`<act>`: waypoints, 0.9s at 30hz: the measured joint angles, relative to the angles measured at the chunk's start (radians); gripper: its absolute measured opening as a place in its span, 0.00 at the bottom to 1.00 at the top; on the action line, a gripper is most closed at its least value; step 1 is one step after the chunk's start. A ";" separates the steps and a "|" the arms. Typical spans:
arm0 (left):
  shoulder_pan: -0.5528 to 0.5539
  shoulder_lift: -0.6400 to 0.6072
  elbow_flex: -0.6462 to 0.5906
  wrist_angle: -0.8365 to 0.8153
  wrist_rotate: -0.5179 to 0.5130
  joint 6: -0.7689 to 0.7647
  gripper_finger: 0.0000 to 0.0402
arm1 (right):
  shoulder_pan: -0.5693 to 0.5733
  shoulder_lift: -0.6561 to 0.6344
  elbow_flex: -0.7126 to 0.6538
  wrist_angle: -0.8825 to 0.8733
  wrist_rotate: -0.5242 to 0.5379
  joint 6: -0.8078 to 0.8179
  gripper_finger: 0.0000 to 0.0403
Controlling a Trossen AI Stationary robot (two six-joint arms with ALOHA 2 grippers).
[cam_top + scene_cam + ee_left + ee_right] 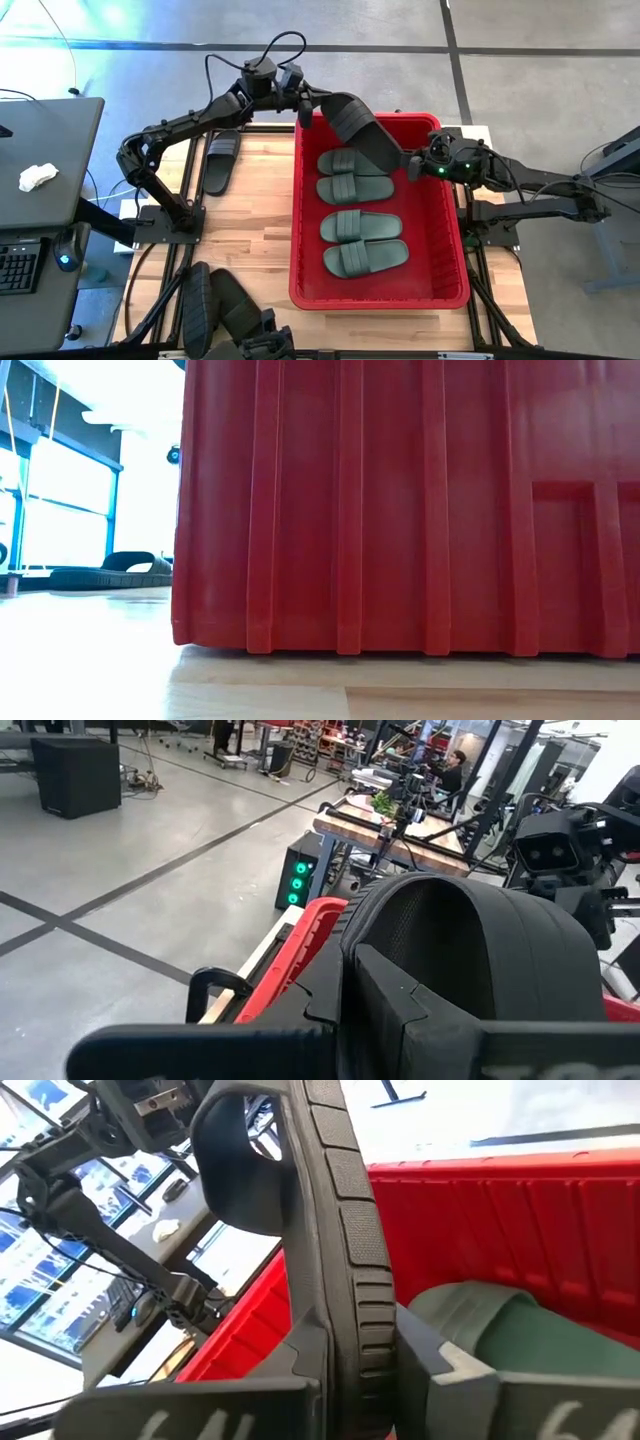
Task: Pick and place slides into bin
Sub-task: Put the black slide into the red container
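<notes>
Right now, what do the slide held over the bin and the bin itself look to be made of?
The black slide, gripped by both the left gripper and the right gripper: likely matte rubber or foam, judging by its moulded grooved sole edge. The bin: apparently rigid, slightly glossy red plastic, with moulded vertical ribs.

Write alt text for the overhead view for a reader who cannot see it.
Both arms hold one black sandal above the far end of a red bin, the left pincer at one end and the right pincer at the other. Four green sandals lie inside; other black sandals lie on the wooden table.
</notes>
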 joint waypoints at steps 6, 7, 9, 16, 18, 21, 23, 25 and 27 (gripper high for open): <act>0.011 -0.001 0.000 0.009 0.114 0.139 0.08 | 0.000 -0.004 0.000 -0.009 0.015 -0.023 0.09; 0.020 -0.004 0.000 0.011 0.149 0.153 0.09 | 0.000 -0.007 0.000 -0.010 0.015 -0.031 0.09; 0.030 -0.007 0.001 0.032 0.215 0.160 0.13 | 0.000 -0.016 0.000 -0.010 0.014 -0.040 0.09; 0.093 -0.013 0.001 0.034 0.399 0.157 0.32 | -0.001 -0.082 0.043 -0.156 0.007 -0.030 0.09; 0.111 -0.013 0.001 0.030 0.457 0.154 0.37 | -0.002 -0.085 0.095 -0.248 0.003 -0.030 0.09; 0.131 -0.013 0.001 0.031 0.545 0.153 0.44 | -0.025 -0.067 0.198 -0.382 -0.032 -0.030 0.09; 0.133 -0.013 0.001 0.030 0.596 0.153 0.47 | -0.054 -0.039 0.273 -0.461 -0.062 -0.030 0.09; 0.130 -0.013 0.001 0.033 0.652 0.153 0.49 | -0.091 -0.001 0.349 -0.546 -0.113 -0.030 0.09; 0.127 -0.013 0.001 0.037 0.699 0.156 0.50 | -0.141 0.047 0.418 -0.626 -0.188 -0.038 0.09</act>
